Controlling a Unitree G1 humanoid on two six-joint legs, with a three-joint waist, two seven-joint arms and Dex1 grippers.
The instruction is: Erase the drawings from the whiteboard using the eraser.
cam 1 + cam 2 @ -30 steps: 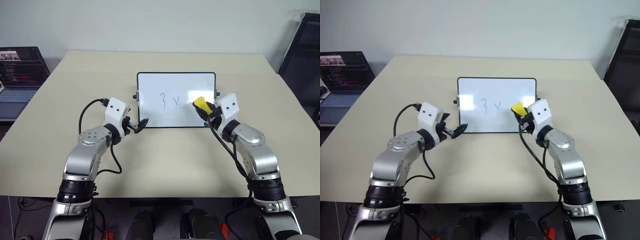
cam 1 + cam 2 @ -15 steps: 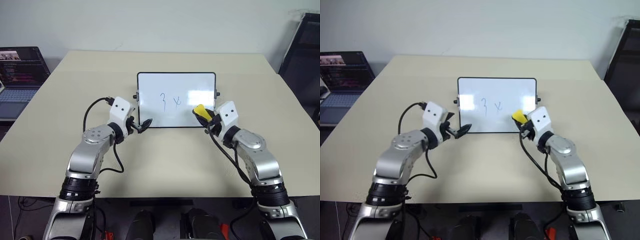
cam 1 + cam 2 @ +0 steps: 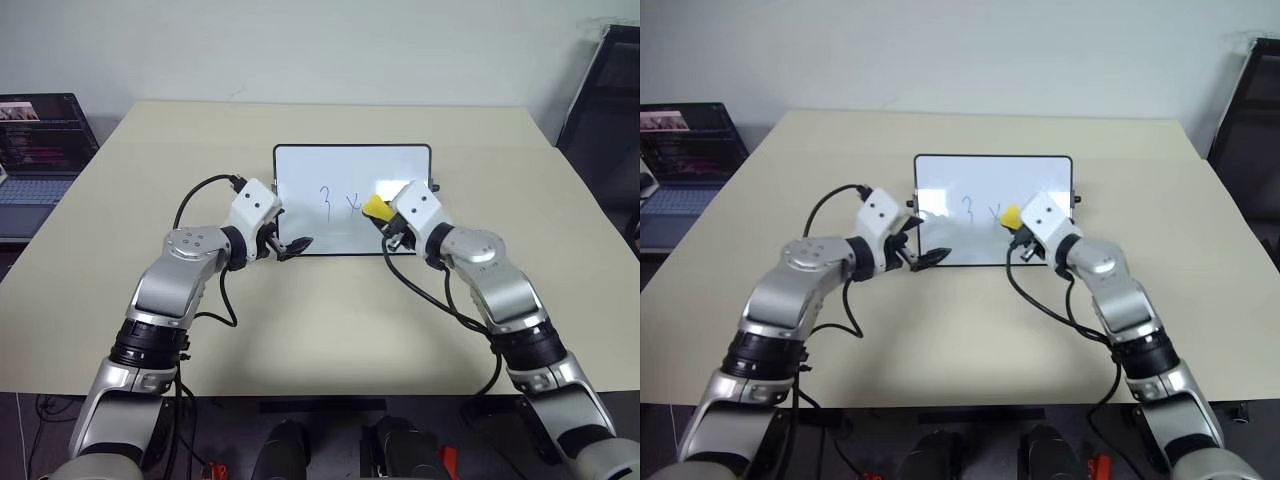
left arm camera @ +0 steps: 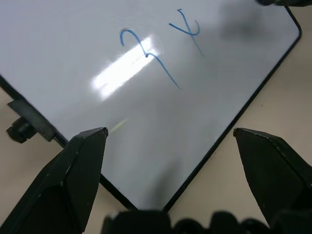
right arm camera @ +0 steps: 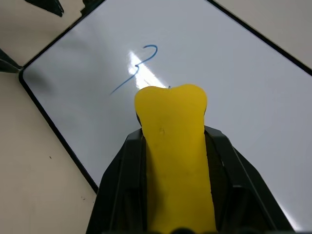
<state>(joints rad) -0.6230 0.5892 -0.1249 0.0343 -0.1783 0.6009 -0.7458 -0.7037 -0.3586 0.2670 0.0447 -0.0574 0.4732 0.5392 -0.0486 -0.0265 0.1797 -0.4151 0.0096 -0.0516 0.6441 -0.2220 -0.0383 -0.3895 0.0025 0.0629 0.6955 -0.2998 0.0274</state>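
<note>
From the head views, the whiteboard (image 3: 352,200) stands upright mid-table, long side running left to right. The right gripper (image 3: 383,222) is clamped on the eraser (image 3: 376,208), which sits in front of the board just beside the "x" (image 3: 353,205), likely placed for a wipe. The left gripper (image 3: 293,245) hovers at the board's lower left corner, perhaps to steady it.

Left wrist view: fingers (image 4: 73,170) spread wide, straddling that corner, holding nothing.

Right wrist view: the eraser's long axis runs along the fingers, its tip pointing at the "3" (image 5: 139,68).
</note>
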